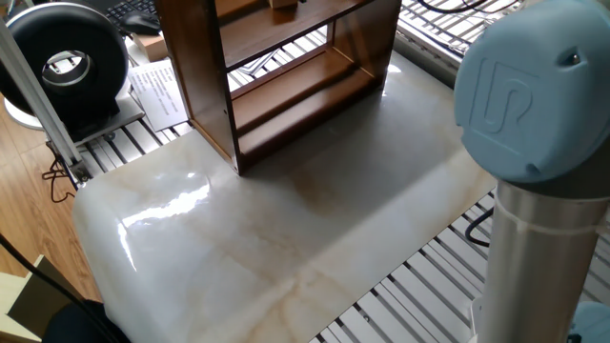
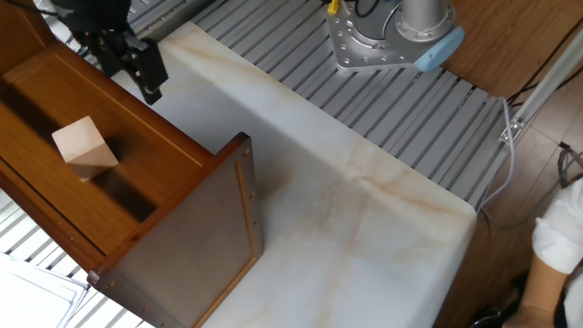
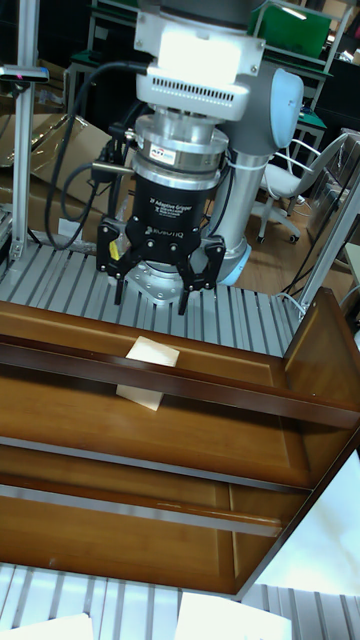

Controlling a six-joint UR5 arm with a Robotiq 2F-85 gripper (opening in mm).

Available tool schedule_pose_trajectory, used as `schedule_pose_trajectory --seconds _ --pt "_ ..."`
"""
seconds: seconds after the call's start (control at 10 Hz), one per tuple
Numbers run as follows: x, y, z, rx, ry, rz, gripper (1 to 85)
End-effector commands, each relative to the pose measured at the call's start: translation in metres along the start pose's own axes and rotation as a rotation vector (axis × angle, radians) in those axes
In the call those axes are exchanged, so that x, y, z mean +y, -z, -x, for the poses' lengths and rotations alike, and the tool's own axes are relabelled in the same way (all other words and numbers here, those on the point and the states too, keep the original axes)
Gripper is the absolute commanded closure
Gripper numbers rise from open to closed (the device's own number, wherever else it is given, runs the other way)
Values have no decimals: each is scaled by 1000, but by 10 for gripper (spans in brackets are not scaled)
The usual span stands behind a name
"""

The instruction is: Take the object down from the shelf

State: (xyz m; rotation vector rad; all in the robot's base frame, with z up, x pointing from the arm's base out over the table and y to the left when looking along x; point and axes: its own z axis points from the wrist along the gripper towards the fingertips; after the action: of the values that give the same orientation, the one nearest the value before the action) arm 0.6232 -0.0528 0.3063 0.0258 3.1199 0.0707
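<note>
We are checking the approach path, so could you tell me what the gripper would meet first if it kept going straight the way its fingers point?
Probably the table top. In the tall view the open gripper points down behind the object on the shelf; depth is unclear, and a top board may come first.

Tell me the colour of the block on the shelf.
The block is light tan, like bare wood; it shows best in the other fixed view.
</note>
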Motion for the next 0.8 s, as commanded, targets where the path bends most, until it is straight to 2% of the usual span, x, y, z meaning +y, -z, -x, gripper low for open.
schedule_pose_trajectory --seconds 0.0,0.2,0.5,0.7 --pt "-6 0 9 -25 -11 -16 130" --pt "-2 1 4 -3 -15 -7 130" --pt "3 -1 22 -49 17 -21 123" --pt "12 -1 25 -64 28 7 123"
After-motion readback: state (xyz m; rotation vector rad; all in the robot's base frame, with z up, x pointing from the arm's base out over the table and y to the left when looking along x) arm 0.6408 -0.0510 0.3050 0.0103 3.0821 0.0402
